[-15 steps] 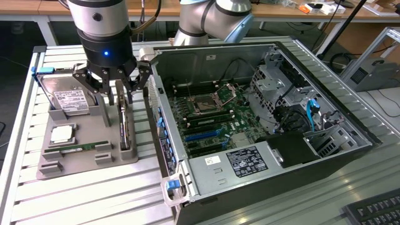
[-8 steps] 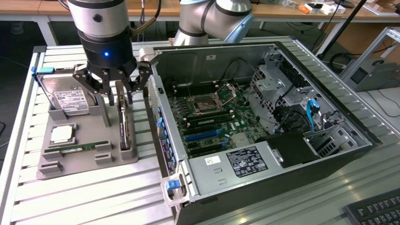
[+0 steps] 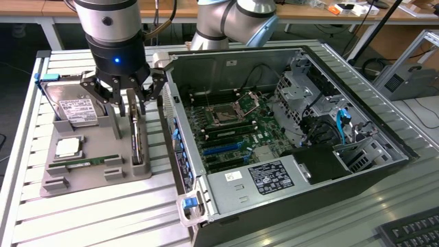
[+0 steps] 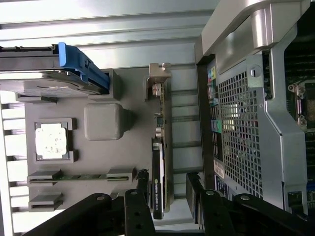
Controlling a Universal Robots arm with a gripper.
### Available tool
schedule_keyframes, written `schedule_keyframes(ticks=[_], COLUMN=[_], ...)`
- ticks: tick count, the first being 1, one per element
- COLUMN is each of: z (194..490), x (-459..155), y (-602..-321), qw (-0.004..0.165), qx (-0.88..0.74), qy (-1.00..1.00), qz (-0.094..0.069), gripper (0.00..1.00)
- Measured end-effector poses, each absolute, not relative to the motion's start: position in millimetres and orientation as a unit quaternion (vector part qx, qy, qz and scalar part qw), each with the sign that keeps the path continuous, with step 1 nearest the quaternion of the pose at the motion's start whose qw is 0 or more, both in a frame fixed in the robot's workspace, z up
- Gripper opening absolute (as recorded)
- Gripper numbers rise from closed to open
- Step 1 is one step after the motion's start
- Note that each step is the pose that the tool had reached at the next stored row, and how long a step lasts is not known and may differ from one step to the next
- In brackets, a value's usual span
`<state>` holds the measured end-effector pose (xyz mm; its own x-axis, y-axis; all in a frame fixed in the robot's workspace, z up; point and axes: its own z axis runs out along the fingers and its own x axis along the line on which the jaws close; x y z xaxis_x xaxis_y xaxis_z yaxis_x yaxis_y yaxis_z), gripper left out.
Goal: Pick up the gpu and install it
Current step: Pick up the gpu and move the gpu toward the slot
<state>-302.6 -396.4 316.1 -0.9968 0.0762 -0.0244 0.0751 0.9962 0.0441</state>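
Jaws open, straddling the gpu [image 3: 137,141] upright in its tray [image 3: 82,177], left of frame; we risk an off-centre squeeze tilting it against the slot.

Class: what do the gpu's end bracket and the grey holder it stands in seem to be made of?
The end bracket of the gpu: likely bare sheet metal, pale and silvery with a folded tab. The grey holder: probably moulded or printed plastic, uniformly matt with rounded blocks; painted metal can't be excluded.
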Motion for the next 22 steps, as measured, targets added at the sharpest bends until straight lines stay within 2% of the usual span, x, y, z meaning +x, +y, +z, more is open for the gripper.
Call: schedule_keyframes(ticks=[22], z=[308.9], x=[-302.6], y=[-396.4], qw=[0.013], qx=[0.038], qy=[0.999], qz=[0.022], gripper=[0.44])
